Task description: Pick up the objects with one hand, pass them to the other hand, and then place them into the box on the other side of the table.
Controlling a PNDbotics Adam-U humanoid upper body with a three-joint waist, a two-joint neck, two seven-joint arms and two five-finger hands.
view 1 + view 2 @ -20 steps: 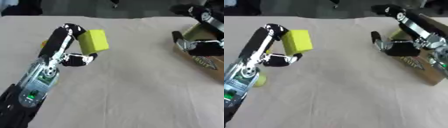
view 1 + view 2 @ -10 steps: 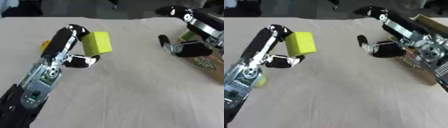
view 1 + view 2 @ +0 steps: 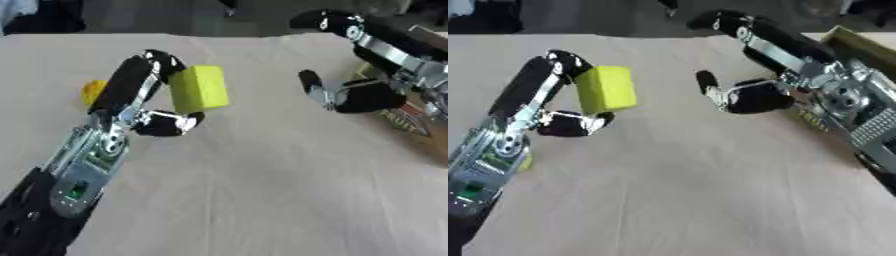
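The right hand (image 3: 750,95) has moved from the box (image 3: 411,117) toward the yellow block (image 3: 199,89).

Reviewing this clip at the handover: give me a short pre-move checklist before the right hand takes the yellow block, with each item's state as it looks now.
1. Left hand holds the yellow block between fingers and thumb, lifted off the table: ok.
2. Block face toward the right hand is uncovered: ok.
3. Right hand is open, fingers spread toward the block: ok.
4. Right hand has reached the block: not ok, a clear gap remains between them.
5. Box at the right edge is in view for the drop: ok, but its inside is hidden behind the right arm, so free space cannot be told.
6. Small yellow thing behind the left arm lies out of the handover path: ok.
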